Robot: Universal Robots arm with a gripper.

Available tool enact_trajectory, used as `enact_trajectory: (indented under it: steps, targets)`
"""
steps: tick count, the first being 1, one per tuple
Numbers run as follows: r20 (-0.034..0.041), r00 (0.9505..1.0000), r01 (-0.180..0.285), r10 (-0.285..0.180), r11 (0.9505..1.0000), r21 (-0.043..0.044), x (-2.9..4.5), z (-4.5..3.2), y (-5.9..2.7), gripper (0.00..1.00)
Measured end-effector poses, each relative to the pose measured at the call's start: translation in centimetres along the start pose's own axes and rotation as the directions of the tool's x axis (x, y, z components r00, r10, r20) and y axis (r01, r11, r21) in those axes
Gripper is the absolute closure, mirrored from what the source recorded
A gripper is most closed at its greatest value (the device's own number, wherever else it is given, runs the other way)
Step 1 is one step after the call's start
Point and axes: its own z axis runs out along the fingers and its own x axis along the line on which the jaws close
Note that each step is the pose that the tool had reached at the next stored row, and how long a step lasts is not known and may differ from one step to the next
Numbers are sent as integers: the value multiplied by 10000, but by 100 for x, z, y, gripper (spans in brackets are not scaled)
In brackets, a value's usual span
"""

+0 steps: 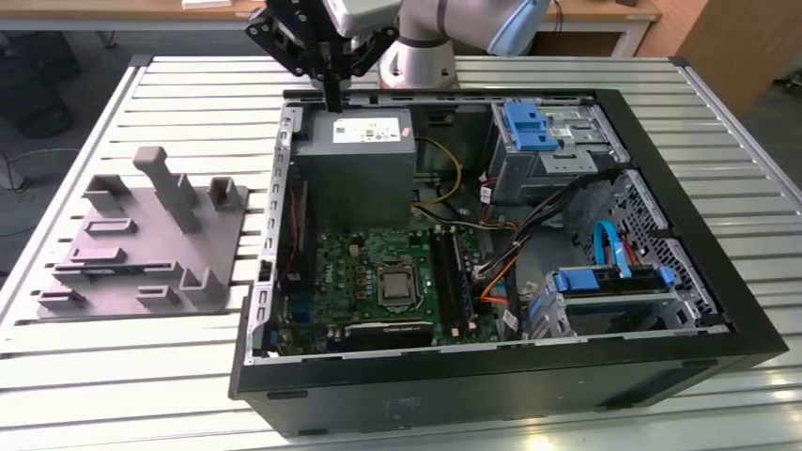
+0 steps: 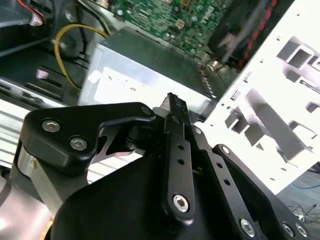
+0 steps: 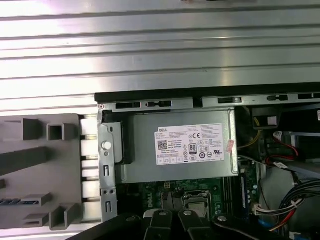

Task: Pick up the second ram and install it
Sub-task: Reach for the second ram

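Fingers [image 1: 332,91] pressed together, above power supply [image 1: 357,164]

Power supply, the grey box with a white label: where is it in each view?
Exterior view: power supply in the case, toward the exterior view's left.
Second wrist view: power supply beside the yellow cable.
First wrist view: power supply near the grey holder.
Shared landmark: the green board.

Open PC case [image 1: 501,390] lies on slatted table [image 1: 188,85]. Parts fixture [image 1: 145,244] sits on table just beside case, at the exterior view's left. Inside case: PSU [image 1: 357,164] at far end, motherboard [image 1: 345,272] nearer, drive bays [image 1: 551,141] at the exterior view's right. Gripper [image 1: 333,101] hangs over PSU's far edge.
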Motion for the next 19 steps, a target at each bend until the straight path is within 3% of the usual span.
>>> enact_trajectory:
  steps: [10,19]
  targets:
    - [81,10000,1,-1,10000,-7,448,-12,-34,90]
    - [92,10000,2,-1,10000,-8,759,-17,-57,90]
